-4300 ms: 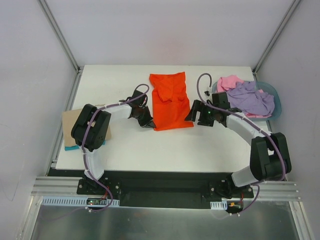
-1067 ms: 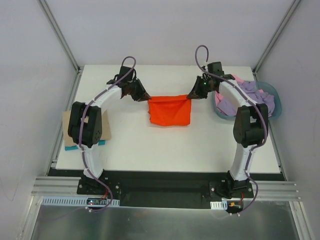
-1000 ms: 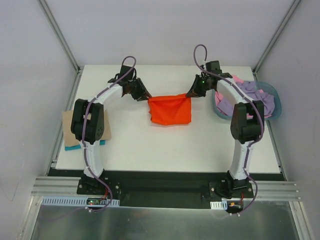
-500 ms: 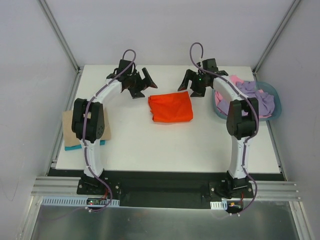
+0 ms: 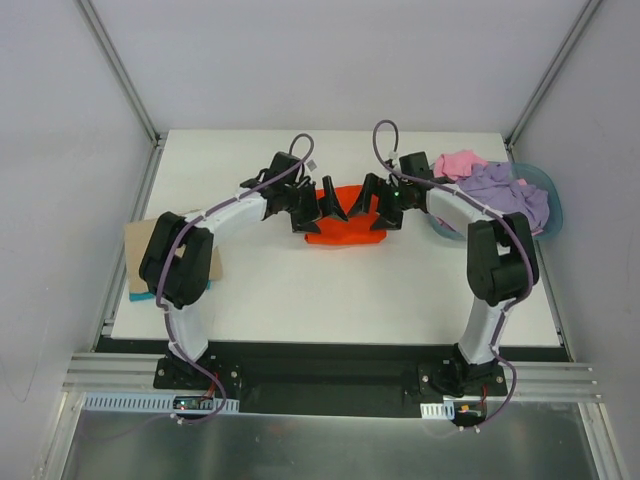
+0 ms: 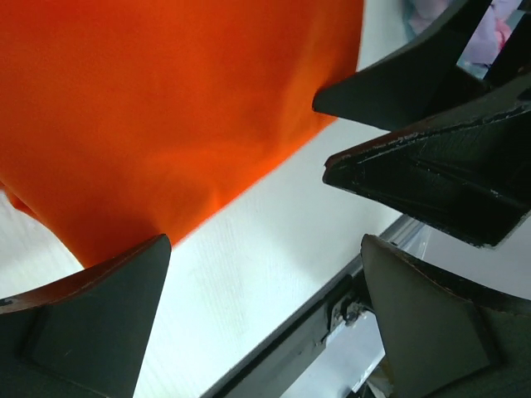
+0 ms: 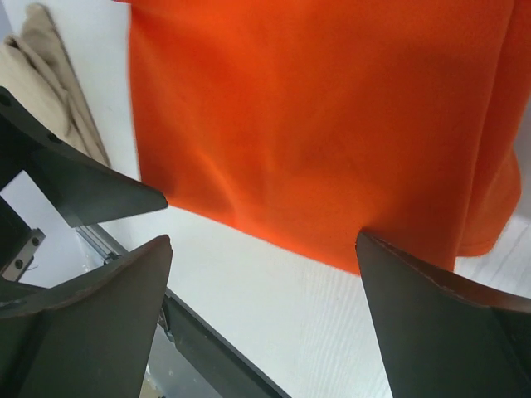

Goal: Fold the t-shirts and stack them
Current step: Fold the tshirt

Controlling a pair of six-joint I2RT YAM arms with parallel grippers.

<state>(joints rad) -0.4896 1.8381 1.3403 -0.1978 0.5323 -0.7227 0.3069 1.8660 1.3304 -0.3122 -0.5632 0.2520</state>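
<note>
The orange t-shirt [image 5: 345, 234] lies folded into a small rectangle at the middle of the white table [image 5: 260, 290]. My left gripper [image 5: 322, 208] hangs open over its left half and my right gripper [image 5: 368, 206] hangs open over its right half, their tips close together. The left wrist view has orange cloth [image 6: 166, 108] above the open left gripper [image 6: 264, 249], with nothing between the fingers. The right wrist view likewise has the orange cloth [image 7: 332, 108] beyond the empty, open right gripper [image 7: 264, 245]. The lilac t-shirt [image 5: 505, 195] and the pink t-shirt [image 5: 460, 163] lie crumpled in the basin.
The blue-grey basin [image 5: 553, 205] stands at the table's right edge. A brown sheet [image 5: 138, 255] with something teal [image 5: 145, 296] under it lies at the left edge. The other arm's fingers [image 6: 415, 75] crowd the left wrist view's top right.
Both grippers have opened and let go of the orange t-shirt's far edge. They then swung inward and nearer, over the folded shirt, which has settled flat.
</note>
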